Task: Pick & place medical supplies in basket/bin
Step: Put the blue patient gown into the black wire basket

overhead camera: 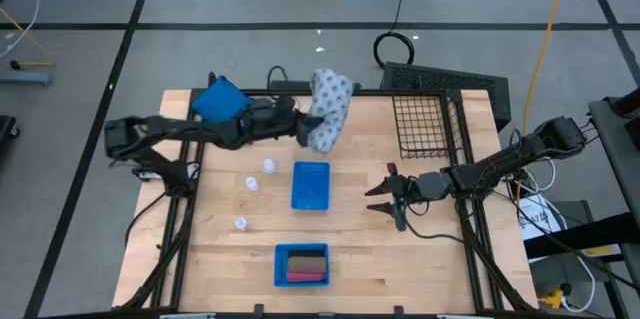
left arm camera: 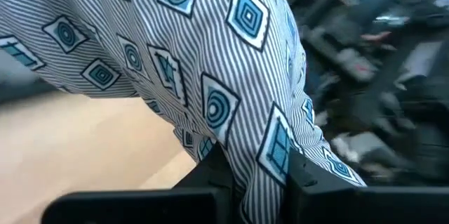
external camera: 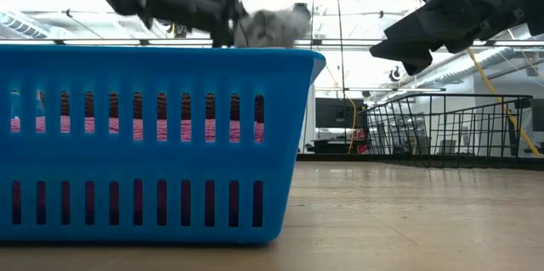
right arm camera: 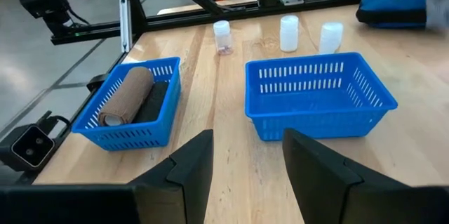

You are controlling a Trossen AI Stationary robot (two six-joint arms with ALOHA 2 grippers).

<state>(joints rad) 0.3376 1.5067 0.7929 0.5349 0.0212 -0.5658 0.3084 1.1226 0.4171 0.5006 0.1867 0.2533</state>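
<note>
Left gripper [overhead camera: 300, 125] fingers [left arm camera: 203, 178] clenched on patterned white roll [overhead camera: 328, 109], held in air above desk [overhead camera: 230, 269] far edge, left of black wire basket [overhead camera: 432, 124]. Right gripper [overhead camera: 385, 199] fingers spread, empty, hovering below basket, right of empty blue tray [overhead camera: 310, 185]. Three white bottles [overhead camera: 253, 184] stand left of that tray.

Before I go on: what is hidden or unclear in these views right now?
- Low view: the near blue tray blocks the bottles and most of the table.
- Left wrist view: the patterned roll fills the frame; background blurred.
- Right wrist view: the wire basket is out of frame.
- High view: tray contents too small to separate.
</note>
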